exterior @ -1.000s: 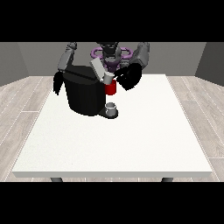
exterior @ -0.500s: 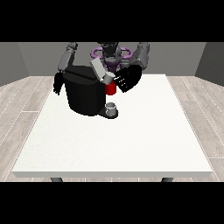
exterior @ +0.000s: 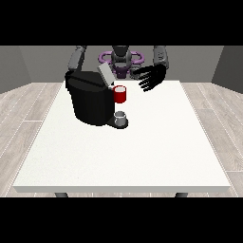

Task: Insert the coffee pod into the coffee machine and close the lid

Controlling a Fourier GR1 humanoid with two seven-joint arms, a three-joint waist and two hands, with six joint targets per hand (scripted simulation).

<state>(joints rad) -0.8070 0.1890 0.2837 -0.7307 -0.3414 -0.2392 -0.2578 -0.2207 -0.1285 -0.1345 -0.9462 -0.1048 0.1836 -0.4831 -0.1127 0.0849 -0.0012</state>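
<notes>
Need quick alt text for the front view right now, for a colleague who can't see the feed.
A black coffee machine stands on the white table, its lid tilted up, a red thing at the machine and a grey thing on its base below. The hand at the view's right hangs open beside it, fingers spread, holding nothing.

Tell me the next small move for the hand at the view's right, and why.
Probably bring the hand at the view's right back toward the raised lid and press it down. The hand hangs open and apart from the coffee machine, holding nothing, and the lid is tilted up. The grey thing at the machine's base may or may not be the pod.
</notes>
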